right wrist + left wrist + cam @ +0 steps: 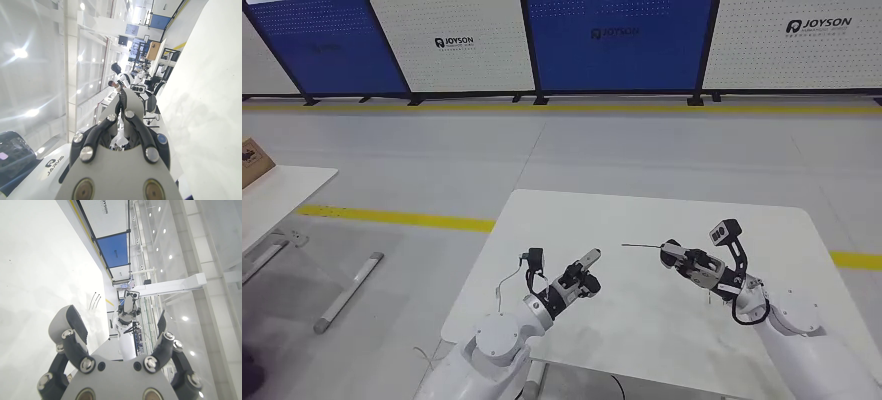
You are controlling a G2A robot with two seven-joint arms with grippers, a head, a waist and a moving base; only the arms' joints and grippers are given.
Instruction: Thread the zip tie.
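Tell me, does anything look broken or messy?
Nothing stands out. The thin black plastic zip tie sticks straight out of the right gripper, and three spare black zip ties lie side by side on the white table.

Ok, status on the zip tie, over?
Left gripper open, empty. Right gripper shut on zip tie, free end pointing toward left gripper, not touching. Three spare ties flat on table, apart from both grippers.

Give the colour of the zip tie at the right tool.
Black; the zip tie shows best in the top view.
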